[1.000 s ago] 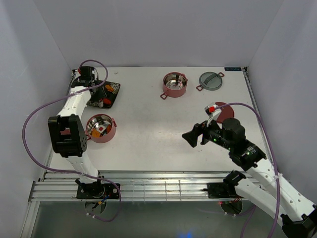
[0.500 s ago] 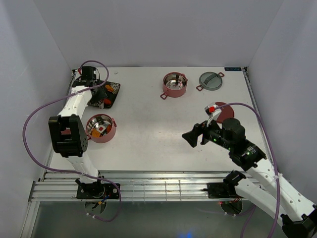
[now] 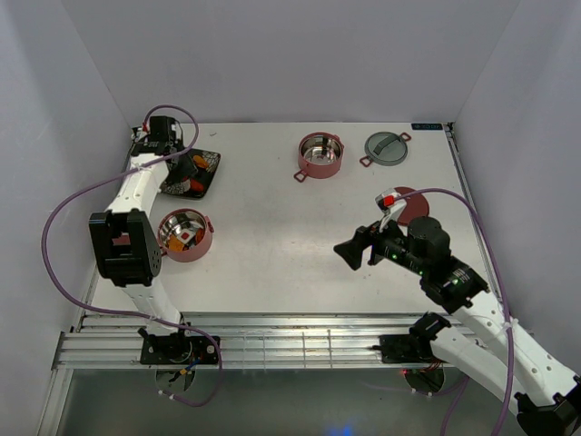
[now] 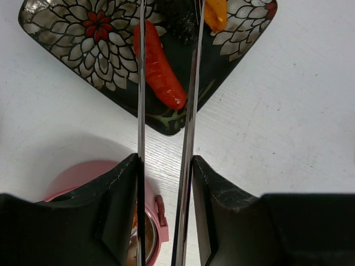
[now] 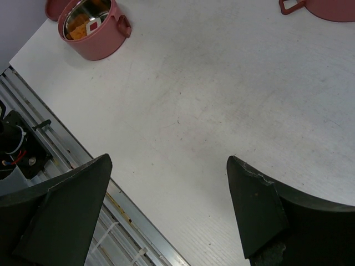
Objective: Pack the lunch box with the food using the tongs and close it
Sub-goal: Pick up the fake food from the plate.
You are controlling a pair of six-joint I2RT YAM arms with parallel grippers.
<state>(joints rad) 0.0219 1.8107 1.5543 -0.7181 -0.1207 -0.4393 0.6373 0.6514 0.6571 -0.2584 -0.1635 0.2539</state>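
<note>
Broad bare tabletop through the centre and lower middle, bowl and patterned plate crowding the left edge, tongs reaching over the plate, second bowl and grey lid along the top, red disc mid-right.

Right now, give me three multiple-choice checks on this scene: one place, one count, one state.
1. The tongs reach out: A) over the patterned plate B) into the near bowl C) over the far bowl
2. Dark-red bowls on the table: A) one B) two C) three
3. The right gripper is: A) shut on the tongs B) shut on the far bowl C) open, empty

A: the left wrist view shows their arms crossing the plate.
B: only the near bowl and the far bowl show.
C: its fingers are spread with bare table between.
</note>
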